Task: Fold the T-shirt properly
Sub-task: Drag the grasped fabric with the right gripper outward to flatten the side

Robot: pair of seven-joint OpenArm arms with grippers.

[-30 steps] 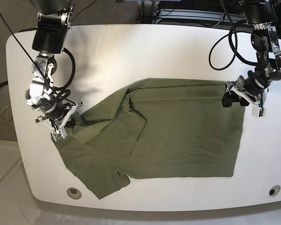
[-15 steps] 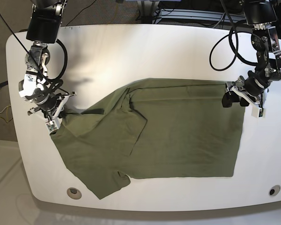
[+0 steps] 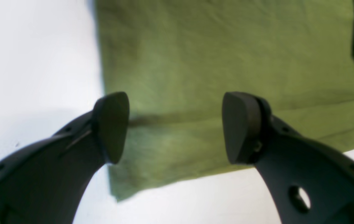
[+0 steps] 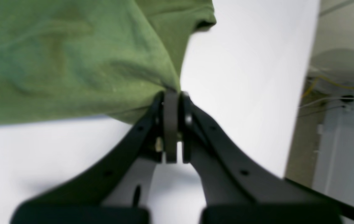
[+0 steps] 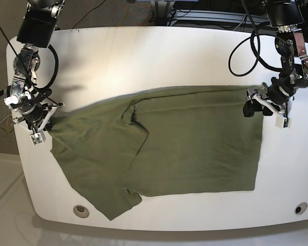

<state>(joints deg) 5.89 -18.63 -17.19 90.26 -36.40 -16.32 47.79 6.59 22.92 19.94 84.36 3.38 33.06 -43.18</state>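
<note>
T-shirt (image 5: 195, 143): matt olive cloth, soft weave. Counter (image 5: 159, 56): smooth white, slight sheen. Claw pads (image 3: 111, 124): matt black plastic.

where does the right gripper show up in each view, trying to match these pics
base: the right gripper is at the far left, shut on the T-shirt at its edge.
right wrist: it is at centre, jaws pinched on a bunched fold.
left wrist: not in it; only the open left gripper shows.
Shared landmark: the shirt on the white table.

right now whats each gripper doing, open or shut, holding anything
Left gripper: open, holding nothing, hovering over a corner of the T-shirt.
Right gripper: shut on the T-shirt, pinching its edge.
</note>
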